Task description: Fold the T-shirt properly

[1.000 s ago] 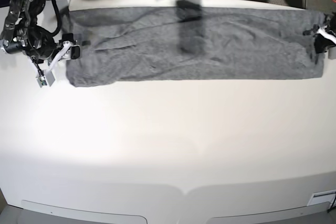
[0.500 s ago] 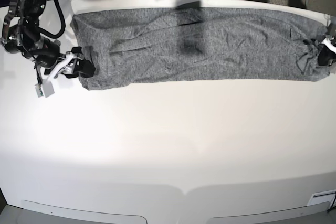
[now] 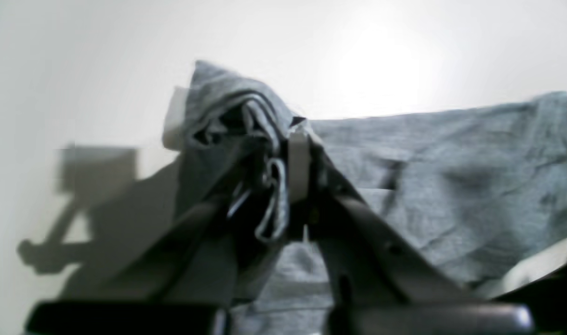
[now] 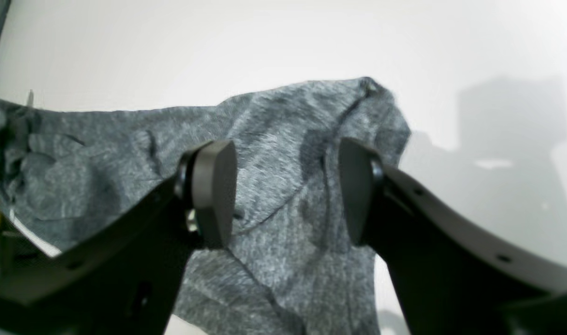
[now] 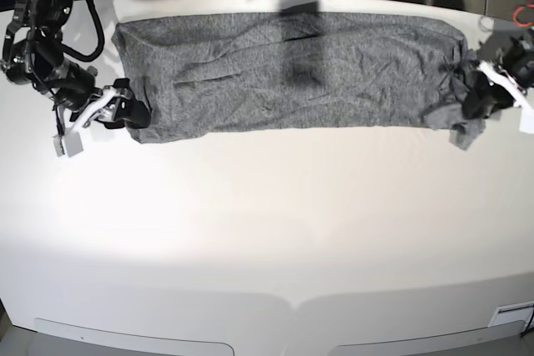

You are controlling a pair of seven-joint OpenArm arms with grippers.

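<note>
One long strip, not yet a neat fold

One grey T-shirt (image 5: 292, 77) lies on the far part of the white table (image 5: 267, 231). It is a long band that runs from left to right. It looks folded along its length already, so part of the job seems done. It has wrinkles, and it must still be folded end to end to make a small tidy pile.

At the right end of the band, the left gripper (image 3: 283, 186) has its jaws pressed nearly together on a bunch of cloth. That end is pulled up and crumpled.

At the left end, the right gripper (image 4: 283, 190) has its jaws wide apart. The cloth corner shows between the two pads (image 4: 213, 190), but they do not pinch it. It holds nothing.

My guess is that the left end must be grabbed next.
</note>
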